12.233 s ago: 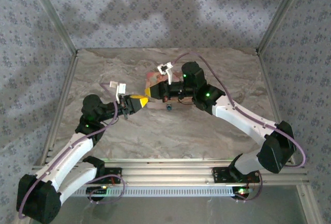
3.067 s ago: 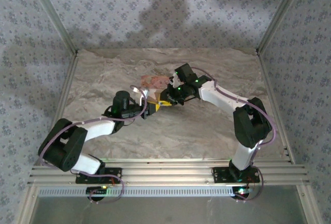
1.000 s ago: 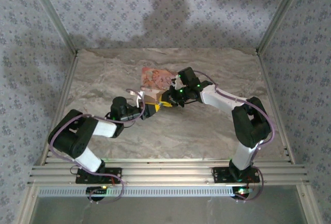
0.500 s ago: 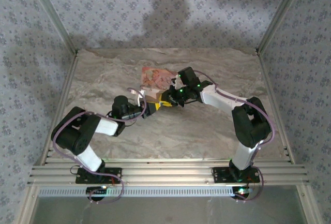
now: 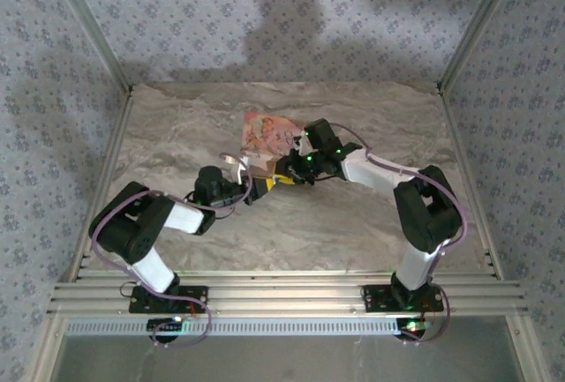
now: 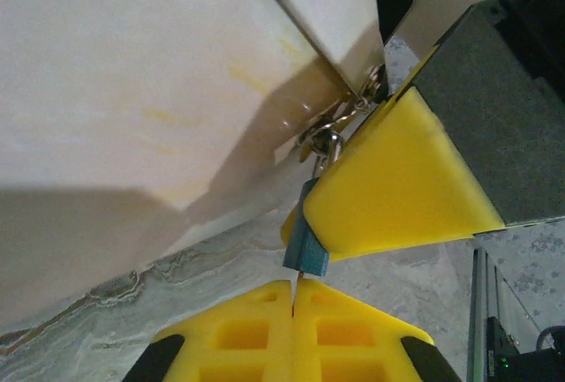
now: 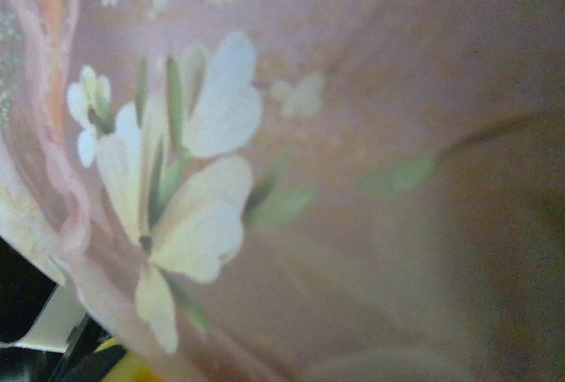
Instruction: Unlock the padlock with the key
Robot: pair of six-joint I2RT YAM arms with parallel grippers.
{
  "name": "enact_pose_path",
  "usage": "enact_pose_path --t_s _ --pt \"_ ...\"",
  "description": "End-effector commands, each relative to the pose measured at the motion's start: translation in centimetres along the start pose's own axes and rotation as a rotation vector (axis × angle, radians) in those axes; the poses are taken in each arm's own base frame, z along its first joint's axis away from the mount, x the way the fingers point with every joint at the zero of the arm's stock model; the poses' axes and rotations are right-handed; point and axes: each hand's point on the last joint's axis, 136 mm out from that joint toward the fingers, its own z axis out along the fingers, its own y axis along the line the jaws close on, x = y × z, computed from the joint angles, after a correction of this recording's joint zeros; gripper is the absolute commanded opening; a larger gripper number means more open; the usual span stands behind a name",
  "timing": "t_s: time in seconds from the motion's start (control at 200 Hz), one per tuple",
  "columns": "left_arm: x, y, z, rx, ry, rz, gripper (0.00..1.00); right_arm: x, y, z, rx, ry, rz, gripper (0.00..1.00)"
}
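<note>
The padlock (image 6: 303,245) hangs from the latch (image 6: 340,126) on the front of the pink box (image 6: 132,91), just above the table (image 6: 203,267). It is half tucked behind a yellow finger (image 6: 388,188) of the right gripper (image 5: 284,174), and you cannot tell whether those jaws are clamped on it or only pressed beside it. Right below, the left gripper (image 6: 293,298) has its jaws together on a thin sliver, likely the key (image 6: 299,273), touching the lock's underside. If you twist while the lock is merely propped, it can swing on the latch, so the key skews or slips out of the pinch. Push too hard and the box may slide away.
</note>
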Motion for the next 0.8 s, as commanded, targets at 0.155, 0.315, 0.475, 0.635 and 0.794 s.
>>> enact_pose_path --t_s 0.155,0.315,0.475,0.635,0.794 --pt "2.7 1.8 -0.5 -0.082 0.008 -0.055 0.00 2.4 -2.5 2.5 0.032 0.063 0.120 0.39" --pt "3.9 2.6 -0.7 -0.133 0.018 -0.088 0.00 2.6 -3.5 3.2 0.055 0.023 0.130 0.48" --pt "4.3 3.1 -1.0 -0.162 0.018 -0.097 0.00 2.0 -3.7 2.3 0.116 -0.070 0.088 0.54" --pt "4.3 3.3 -1.0 -0.170 0.018 -0.099 0.00 2.0 -4.5 1.5 0.202 -0.166 0.052 0.56" --pt "4.3 3.2 -0.9 -0.165 0.024 -0.108 0.00 2.3 -5.1 1.9 0.230 -0.240 0.041 0.57"
